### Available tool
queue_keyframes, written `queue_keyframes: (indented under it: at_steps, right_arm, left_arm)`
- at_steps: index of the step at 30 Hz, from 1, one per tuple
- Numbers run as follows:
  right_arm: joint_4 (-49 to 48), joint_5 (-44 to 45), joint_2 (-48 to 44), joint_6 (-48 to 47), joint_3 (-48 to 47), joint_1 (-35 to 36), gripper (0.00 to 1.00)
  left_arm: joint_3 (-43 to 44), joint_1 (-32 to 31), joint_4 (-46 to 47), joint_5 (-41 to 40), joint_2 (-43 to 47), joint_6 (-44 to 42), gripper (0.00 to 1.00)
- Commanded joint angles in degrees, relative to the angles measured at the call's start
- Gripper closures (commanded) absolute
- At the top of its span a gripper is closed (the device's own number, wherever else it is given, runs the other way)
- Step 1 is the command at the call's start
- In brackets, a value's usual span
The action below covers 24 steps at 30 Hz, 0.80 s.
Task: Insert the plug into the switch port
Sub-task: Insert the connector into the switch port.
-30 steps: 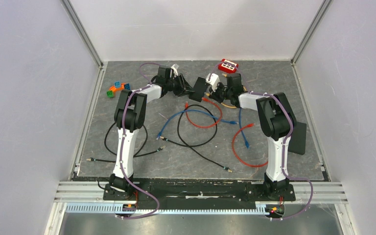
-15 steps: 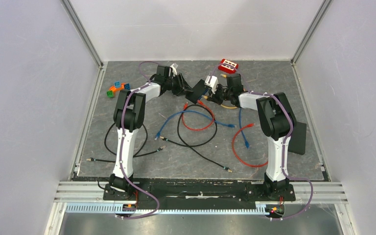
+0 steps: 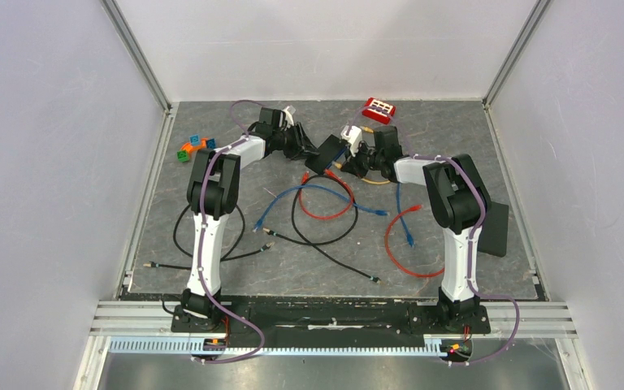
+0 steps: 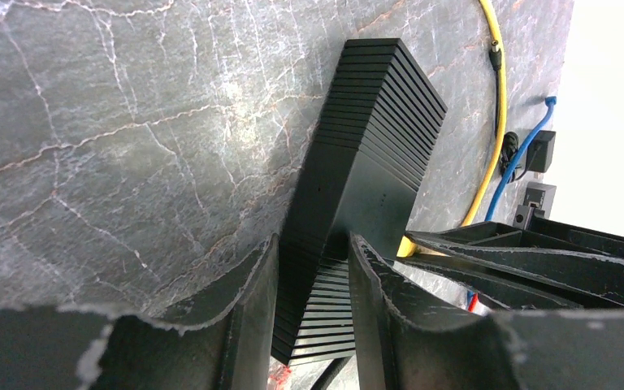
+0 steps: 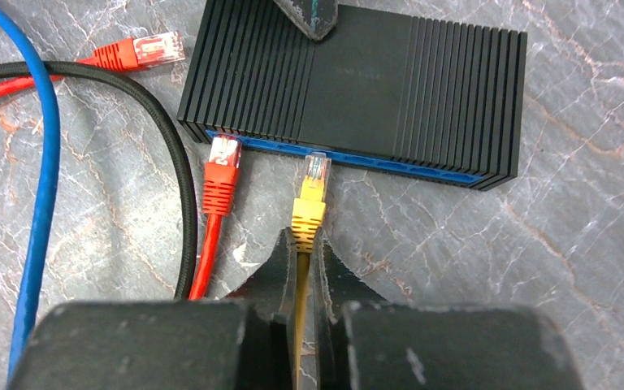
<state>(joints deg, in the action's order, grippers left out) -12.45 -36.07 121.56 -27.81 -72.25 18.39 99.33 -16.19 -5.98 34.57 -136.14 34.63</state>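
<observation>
The right gripper (image 5: 302, 252) is pinched shut on the yellow cable, right behind the yellow plug (image 5: 310, 203), so the plug sticks out past the fingertips with nothing stiff behind it. Its clear tip sits at the blue port face of the switch (image 5: 357, 81), straight ahead; whether it has entered a port I cannot tell. If the push goes in slightly off line, I'd expect the plug to kink at the boot or catch on the edge between two ports instead of seating.

Just to the left of the gripper, a red plug (image 5: 221, 175) lies with its own tip against the same face, and a black cable (image 5: 154, 162) and a blue cable (image 5: 36, 162) run beside it. A sideways correction could nudge these or foul the entry.

Beyond the plug, the left gripper (image 4: 313, 244) is clamped across the switch body from the far side, steadying it on the worktop (image 5: 536, 284). That hold looks narrow, so a hard shove may pivot the switch or slide it away
</observation>
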Motion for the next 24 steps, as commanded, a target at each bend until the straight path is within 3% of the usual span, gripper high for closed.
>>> queue_keyframes:
  at_steps: [1, 6, 15, 24]
  right_arm:
    - [-3.5, -0.8, -2.8, 6.8, 1.6, 1.5, 1.0]
    - [-10.9, -0.2, -4.8, 9.0, 6.4, 2.8, 1.0]
    - [-9.9, 7.5, -8.6, 8.1, 8.6, 3.1, 1.0]
    - [-9.5, 8.0, -9.6, 9.2, 10.4, 3.1, 1.0]
  left_arm:
    - [-0.3, -0.8, -5.0, 0.0, 2.0, -3.2, 0.58]
    - [-0.2, -0.9, -5.6, -1.3, 2.2, -3.6, 0.58]
    - [0.3, -0.9, -7.4, -1.4, 2.6, -4.7, 0.58]
    - [0.8, -0.8, -8.6, -1.2, 3.0, -6.8, 0.56]
